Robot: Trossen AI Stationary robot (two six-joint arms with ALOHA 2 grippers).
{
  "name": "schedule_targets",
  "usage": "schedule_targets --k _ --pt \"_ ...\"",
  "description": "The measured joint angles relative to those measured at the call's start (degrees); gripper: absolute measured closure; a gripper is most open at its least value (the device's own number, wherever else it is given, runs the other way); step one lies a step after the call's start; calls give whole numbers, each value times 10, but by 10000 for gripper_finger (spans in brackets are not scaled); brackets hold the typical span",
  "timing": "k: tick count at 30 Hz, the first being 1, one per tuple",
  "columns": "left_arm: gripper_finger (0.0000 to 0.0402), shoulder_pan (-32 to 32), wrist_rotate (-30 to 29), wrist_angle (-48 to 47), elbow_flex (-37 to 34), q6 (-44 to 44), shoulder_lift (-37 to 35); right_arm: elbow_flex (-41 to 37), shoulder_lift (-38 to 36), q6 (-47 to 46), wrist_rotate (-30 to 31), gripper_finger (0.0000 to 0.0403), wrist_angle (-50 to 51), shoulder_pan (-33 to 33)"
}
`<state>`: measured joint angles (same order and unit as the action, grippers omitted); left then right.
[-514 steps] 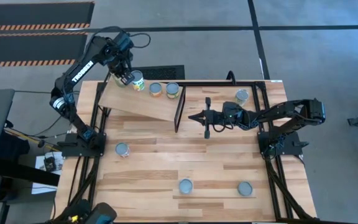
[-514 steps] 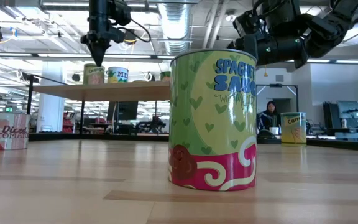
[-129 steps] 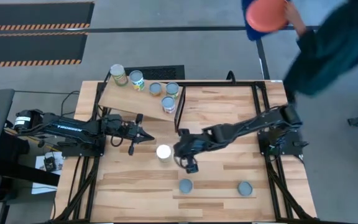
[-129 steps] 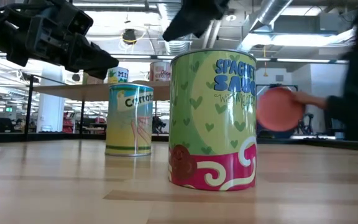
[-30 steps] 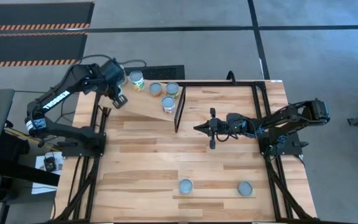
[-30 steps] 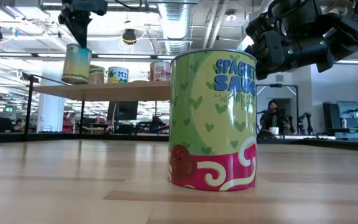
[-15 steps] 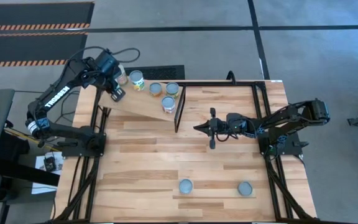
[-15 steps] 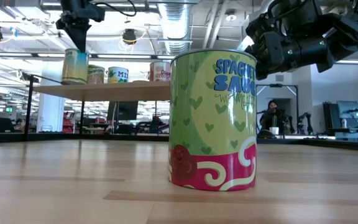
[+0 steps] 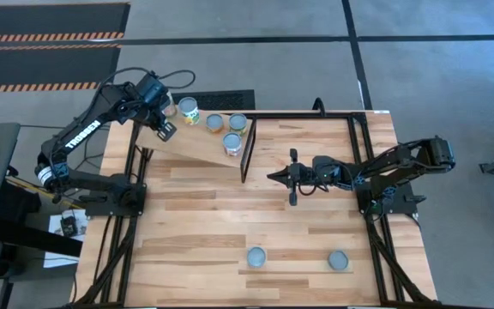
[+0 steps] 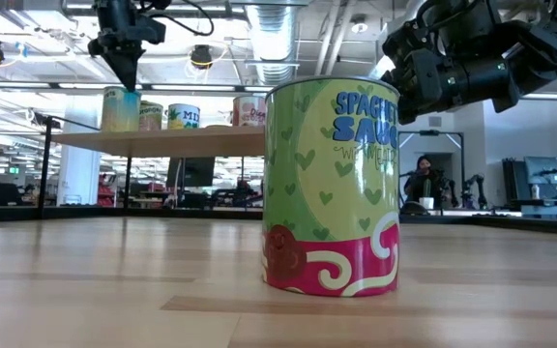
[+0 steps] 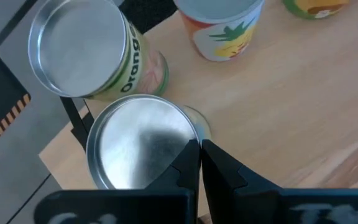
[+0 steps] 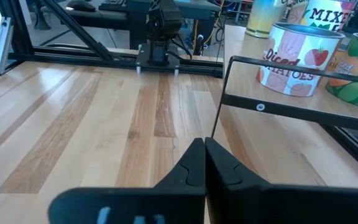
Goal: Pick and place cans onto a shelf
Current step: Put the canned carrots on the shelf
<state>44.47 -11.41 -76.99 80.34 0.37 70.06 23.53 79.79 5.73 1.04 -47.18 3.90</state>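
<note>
A: Which step is in hand?

B: Placing, I'd judge. The left end effector point(image 9: 166, 129) is hovering over the far left corner of the shelf point(image 9: 191, 142), and in the left wrist view its fingers are lying pressed together above a silver-topped can point(image 11: 143, 142), gripping nothing. That can is standing upright on the shelf just beside another point(image 11: 86, 51).

A: And the right arm?

B: It is waiting over the middle of the bench point(image 9: 316, 240), its end effector point(image 9: 292, 178) also closed on nothing.

A: Where are the other cans?

B: Three more are sitting along the shelf's far edge point(image 9: 215, 123), one is lower down beside the black frame point(image 9: 231, 145), and two are left at the bench's near edge point(image 9: 256, 257) point(image 9: 338, 260).

A: So what next?

B: Probably lifting the left arm clear, then fetching one of those two. The fingers will need to spread wide over the round top.

A: Any tight spots?

B: The placed can is standing close to the shelf's corner edge, so a careless withdrawal could knock it off. The bench between shelf and near cans is lying bare, giving plenty of room.
</note>
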Motion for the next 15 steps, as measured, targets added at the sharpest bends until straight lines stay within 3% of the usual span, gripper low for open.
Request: schedule_targets --k 6,15 --pt "401 0 -31 -2 0 0 0 0 0 2 0 393 0 0" --pt "400 0 -33 -11 0 -2 0 0 0 3 0 393 0 0"
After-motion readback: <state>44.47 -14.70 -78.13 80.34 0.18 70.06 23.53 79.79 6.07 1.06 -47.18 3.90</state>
